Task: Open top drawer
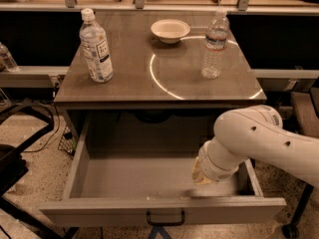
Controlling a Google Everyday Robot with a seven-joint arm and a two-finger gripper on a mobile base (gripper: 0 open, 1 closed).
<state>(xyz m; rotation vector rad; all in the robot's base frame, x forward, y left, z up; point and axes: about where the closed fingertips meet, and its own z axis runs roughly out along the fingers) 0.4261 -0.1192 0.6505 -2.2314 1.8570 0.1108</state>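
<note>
The top drawer (99,214) of the grey cabinet stands pulled far out toward me. Its deep plain grey interior (134,176) shows and holds something dark at the very back. A dark loop handle (165,218) sits at the centre of its front panel. My white arm (259,141) reaches in from the right and bends down into the drawer's right side. My gripper (202,179) is at the end of the arm, low inside the drawer just behind the front panel, mostly hidden by the wrist.
On the cabinet top (149,78) stand a labelled water bottle (96,46) at the left, a clear bottle (215,44) at the right and a pale bowl (170,30) at the back. A black frame (15,153) stands on the floor to the left.
</note>
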